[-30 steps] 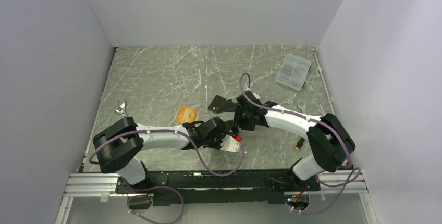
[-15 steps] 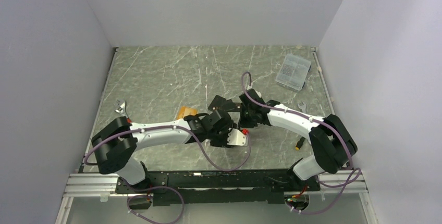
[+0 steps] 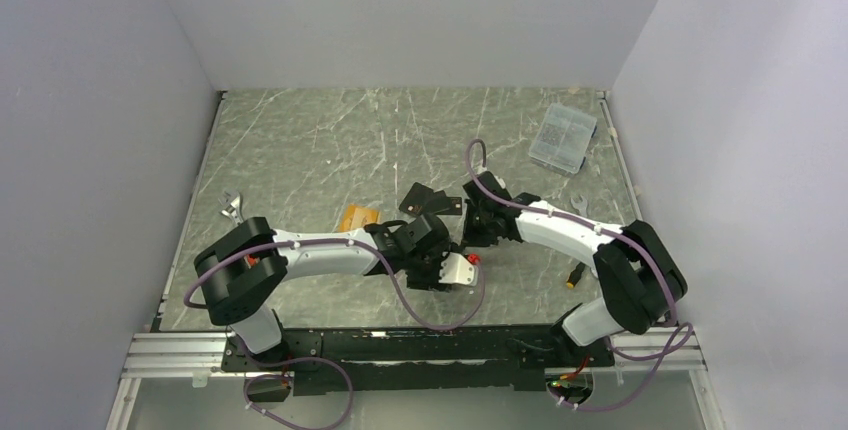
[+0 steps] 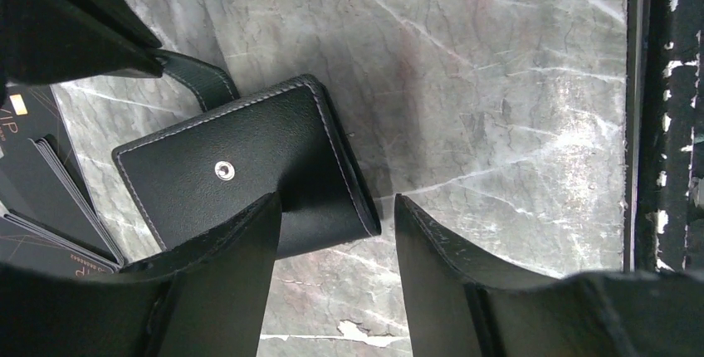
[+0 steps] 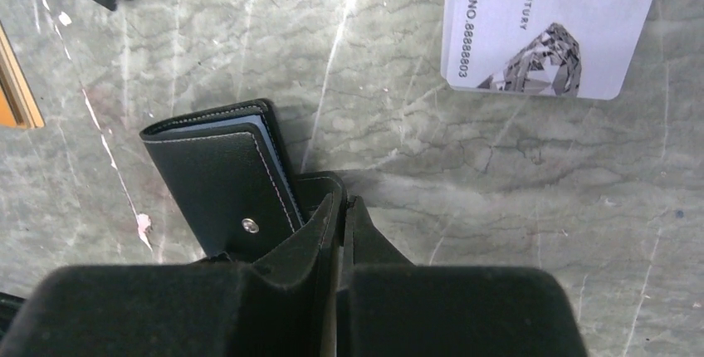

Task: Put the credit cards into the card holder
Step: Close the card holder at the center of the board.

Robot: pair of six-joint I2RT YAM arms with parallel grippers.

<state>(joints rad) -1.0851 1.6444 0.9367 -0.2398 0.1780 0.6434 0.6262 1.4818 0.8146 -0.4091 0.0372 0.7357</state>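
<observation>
The card holder (image 4: 241,170) is seen lying folded on the table (image 4: 498,124), its snap tab undone and pinched in the closed right gripper (image 5: 342,202). The left gripper (image 4: 336,207) is spread open astride the holder's corner. Opening is judged to be the step in hand (the black cards (image 4: 41,191) wait just beside). Next, the cover must be pinned while the tab is drawn back.

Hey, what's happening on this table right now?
Both arms are working on the card holder, which lies closed on the table. The right gripper pinches its snap tab; the left gripper is open, straddling one edge. The silver card, orange card and black cards lie outside it.
</observation>
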